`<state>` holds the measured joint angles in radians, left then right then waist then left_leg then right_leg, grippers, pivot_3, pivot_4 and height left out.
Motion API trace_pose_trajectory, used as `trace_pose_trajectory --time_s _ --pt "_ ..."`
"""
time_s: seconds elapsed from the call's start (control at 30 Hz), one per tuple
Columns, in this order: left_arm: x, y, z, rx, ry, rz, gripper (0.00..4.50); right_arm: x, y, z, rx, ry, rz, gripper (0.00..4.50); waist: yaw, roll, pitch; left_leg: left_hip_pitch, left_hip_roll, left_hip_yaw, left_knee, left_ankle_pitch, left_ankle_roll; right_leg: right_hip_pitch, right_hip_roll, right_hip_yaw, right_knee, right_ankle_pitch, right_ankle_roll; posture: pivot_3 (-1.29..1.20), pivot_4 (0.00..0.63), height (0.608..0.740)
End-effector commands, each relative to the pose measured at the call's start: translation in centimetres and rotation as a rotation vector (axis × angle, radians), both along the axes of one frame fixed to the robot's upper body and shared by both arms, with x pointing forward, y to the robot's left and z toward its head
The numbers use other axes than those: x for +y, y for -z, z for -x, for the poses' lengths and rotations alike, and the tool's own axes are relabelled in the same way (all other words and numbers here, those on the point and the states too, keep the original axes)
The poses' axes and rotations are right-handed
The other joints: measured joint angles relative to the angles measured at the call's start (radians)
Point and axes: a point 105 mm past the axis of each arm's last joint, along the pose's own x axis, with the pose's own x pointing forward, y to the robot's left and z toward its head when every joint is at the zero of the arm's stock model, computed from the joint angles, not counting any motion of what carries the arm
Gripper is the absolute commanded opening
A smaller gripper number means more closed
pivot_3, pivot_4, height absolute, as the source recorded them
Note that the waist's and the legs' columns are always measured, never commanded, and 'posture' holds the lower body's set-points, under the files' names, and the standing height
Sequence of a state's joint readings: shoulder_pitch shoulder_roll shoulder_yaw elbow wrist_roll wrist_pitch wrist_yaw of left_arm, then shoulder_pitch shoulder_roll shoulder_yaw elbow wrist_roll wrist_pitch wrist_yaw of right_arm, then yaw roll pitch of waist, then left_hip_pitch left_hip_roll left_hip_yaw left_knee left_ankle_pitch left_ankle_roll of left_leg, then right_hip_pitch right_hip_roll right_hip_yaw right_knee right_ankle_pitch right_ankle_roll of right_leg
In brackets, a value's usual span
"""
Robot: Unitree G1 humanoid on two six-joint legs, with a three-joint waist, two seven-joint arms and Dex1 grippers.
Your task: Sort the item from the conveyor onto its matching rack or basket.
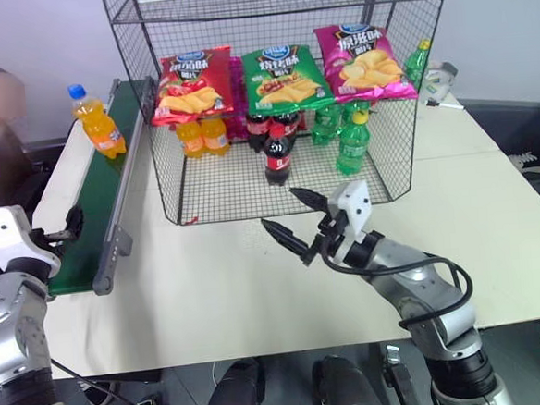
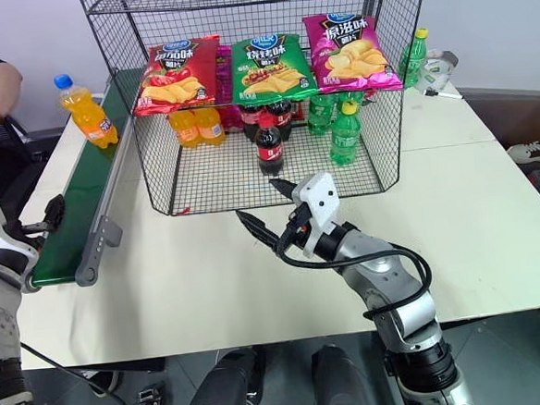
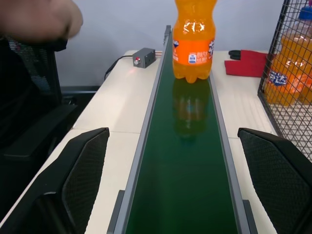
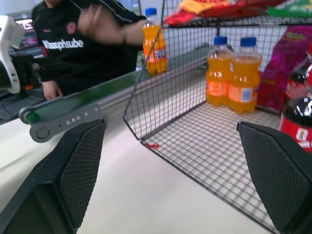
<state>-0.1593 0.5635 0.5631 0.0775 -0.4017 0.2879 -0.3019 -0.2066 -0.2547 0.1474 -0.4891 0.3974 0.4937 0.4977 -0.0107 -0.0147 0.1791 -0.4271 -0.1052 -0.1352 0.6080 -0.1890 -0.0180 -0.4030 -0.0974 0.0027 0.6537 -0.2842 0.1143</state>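
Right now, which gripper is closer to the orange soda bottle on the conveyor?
Left. The left gripper sits open at the conveyor's near end, in line with the orange soda bottle. The right gripper, open, hovers over the table before the rack.

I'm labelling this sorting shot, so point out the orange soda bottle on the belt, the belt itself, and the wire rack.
orange soda bottle [image 1: 98,123], left eye view, on its label.
belt [image 1: 98,203], left eye view, bare green surface.
wire rack [image 1: 278,185], left eye view, bottom shelf grid.

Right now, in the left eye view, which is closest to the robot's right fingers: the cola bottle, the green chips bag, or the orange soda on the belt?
From the right gripper:
1. Cola bottle, front of the rack floor.
2. Green chips bag, shelf above.
3. Orange soda, far left on the conveyor.
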Motion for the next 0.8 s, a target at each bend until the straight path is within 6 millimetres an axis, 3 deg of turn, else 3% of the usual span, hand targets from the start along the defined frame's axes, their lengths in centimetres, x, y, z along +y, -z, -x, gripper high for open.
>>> trace_pose_trajectory --time_s 0.03,0.47,0.8 --pt "0.2 -1.4 0.0 -0.046 -0.005 -0.032 4.42 0.5 -1.5 0.5 -0.057 -0.038 -0.027 4.50 0.000 0.000 0.000 0.000 0.000 0.000 0.000 0.000 0.000 0.000 0.000 0.000 0.000 0.000 0.000 0.00 0.150 0.740" --pt "0.2 -0.9 0.6 -0.022 -0.009 -0.033 4.42 0.7 -1.5 0.4 -0.049 -0.053 -0.037 4.50 0.000 0.000 0.000 0.000 0.000 0.000 0.000 0.000 0.000 0.000 0.000 0.000 0.000 0.000 0.000 0.00 0.150 0.740" --pt "1.3 -0.9 1.3 -0.039 -0.071 -0.021 4.42 0.7 -1.4 0.3 -0.046 -0.048 -0.044 4.50 0.000 0.000 0.000 0.000 0.000 0.000 0.000 0.000 0.000 0.000 0.000 0.000 0.000 0.000 0.000 0.00 0.150 0.740"
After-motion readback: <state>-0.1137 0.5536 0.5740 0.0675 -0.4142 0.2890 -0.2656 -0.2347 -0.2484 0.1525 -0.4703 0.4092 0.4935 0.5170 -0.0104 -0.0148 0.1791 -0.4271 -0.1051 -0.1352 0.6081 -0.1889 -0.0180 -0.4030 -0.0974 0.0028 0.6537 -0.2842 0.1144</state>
